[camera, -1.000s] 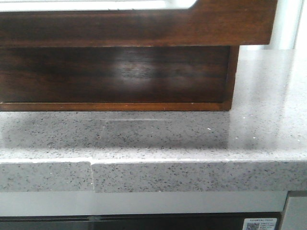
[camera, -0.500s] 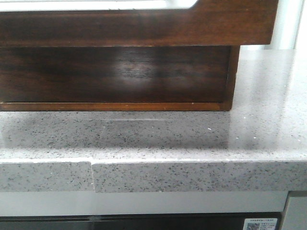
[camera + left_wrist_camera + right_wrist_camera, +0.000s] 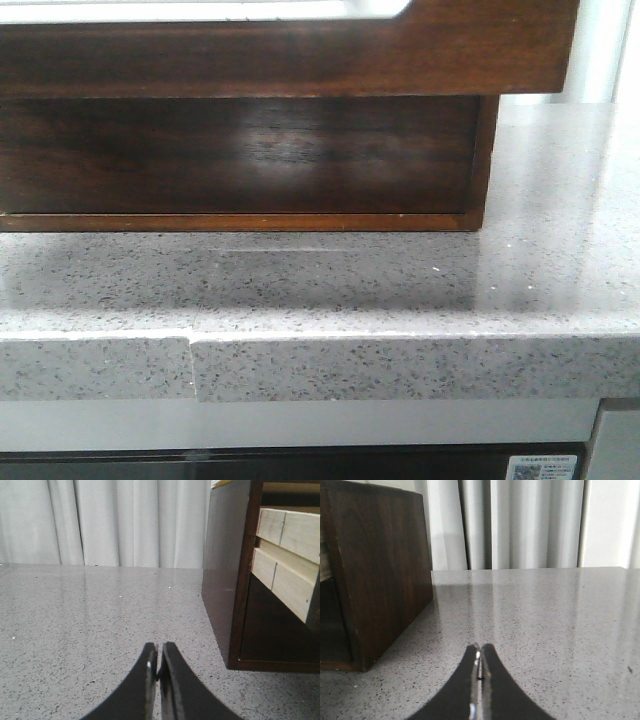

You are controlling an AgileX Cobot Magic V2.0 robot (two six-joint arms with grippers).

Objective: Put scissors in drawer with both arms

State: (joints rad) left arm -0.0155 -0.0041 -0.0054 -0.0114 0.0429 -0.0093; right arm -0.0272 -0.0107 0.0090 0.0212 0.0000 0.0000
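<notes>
The drawer (image 3: pixel 300 60) fills the top of the front view, a wide dark brown glossy wooden front with a pale rounded-corner area along its top. It juts out over the darker recessed wooden cabinet face (image 3: pixel 250 155) below it. No scissors show in any view. My left gripper (image 3: pixel 159 652) is shut and empty, low over the speckled grey counter, with the cabinet's side (image 3: pixel 225 570) close by. My right gripper (image 3: pixel 480 652) is shut and empty over the counter beside the cabinet's other side (image 3: pixel 380 570). Neither gripper shows in the front view.
The grey speckled stone counter (image 3: pixel 330 290) has a front edge with a seam (image 3: pixel 192 365). Pale wooden boards (image 3: pixel 290 540) show inside the cabinet's open front. White curtains (image 3: pixel 530 525) hang behind the counter.
</notes>
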